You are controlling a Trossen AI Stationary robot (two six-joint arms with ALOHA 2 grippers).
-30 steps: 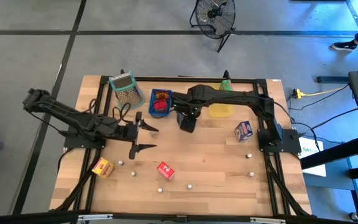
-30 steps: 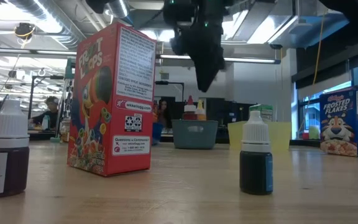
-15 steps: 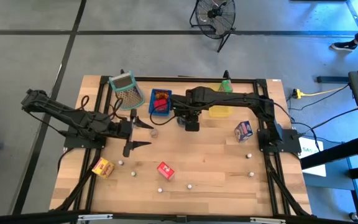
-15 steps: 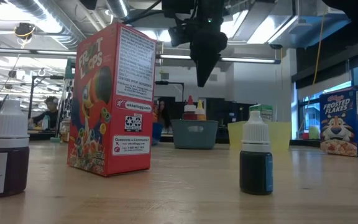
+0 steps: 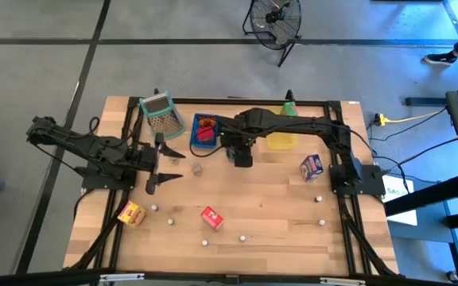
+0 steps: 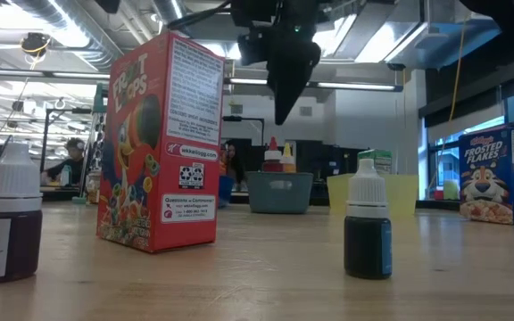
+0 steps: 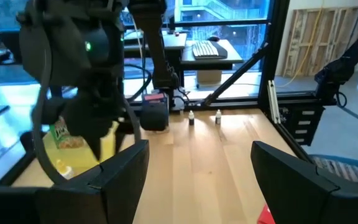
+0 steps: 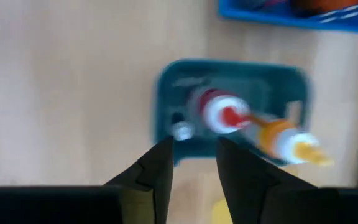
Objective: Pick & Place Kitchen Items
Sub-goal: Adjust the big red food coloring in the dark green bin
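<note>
While bottles already stand in the grey tray (image 8: 166, 93), most items remain out near it: red carton (image 5: 211, 217), yellow carton (image 5: 131, 213), blue carton (image 5: 312, 167), small bottles (image 5: 242, 237). Right gripper (image 5: 242, 159), empty, fingers narrowly parted and closing, hovers above the tray. Left gripper (image 5: 159, 166), wide, empty, has drawn away from it.

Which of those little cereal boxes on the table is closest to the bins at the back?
The blue Frosted Flakes box, on the table's right side near the yellow tray. The red box and the yellow-orange box both sit much nearer the front edge.
</note>
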